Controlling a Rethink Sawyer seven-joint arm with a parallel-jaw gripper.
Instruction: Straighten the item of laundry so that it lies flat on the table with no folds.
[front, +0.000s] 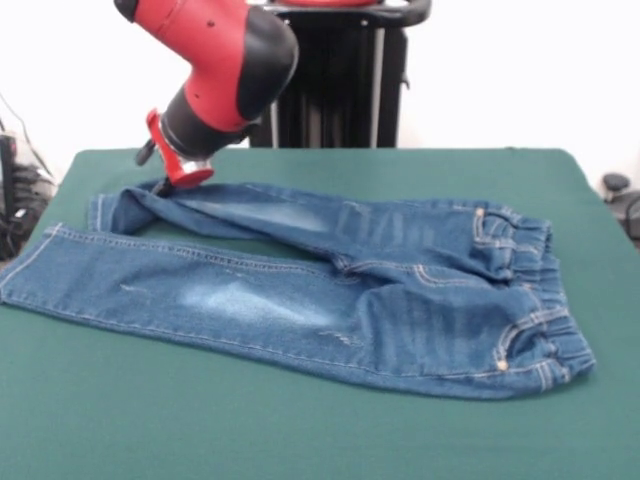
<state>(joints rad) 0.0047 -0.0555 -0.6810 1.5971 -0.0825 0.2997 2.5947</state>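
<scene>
Red and black, the arm (215, 70) comes down at a slant over the far left part of the table (320, 420). Its lower end carries a red flange, and the gripper (172, 184) below that flange is pressed into, or hidden against, the denim. The fingers cannot be made out, so it cannot be told whether they are apart, together or clamped on cloth.

The gripper meets the jeans (330, 300) at the hem end of the far leg, close to the table's far left corner. At that spot the cloth is bunched and turned over on itself, forming a raised fold.

The jeans lie across the middle of the table, lengthwise from left to right. The waistband (525, 290), gathered and elastic, is toward the right edge; both leg ends point toward the left edge. The near leg lies mostly flat and reaches almost to the left edge, with a pale faded patch along its middle. The far leg shows a second faded patch and light creases. Orange-tan stitching runs along the seams and pocket edges near the waistband.

The dark green table surface is bare along the near edge and at the right.
</scene>
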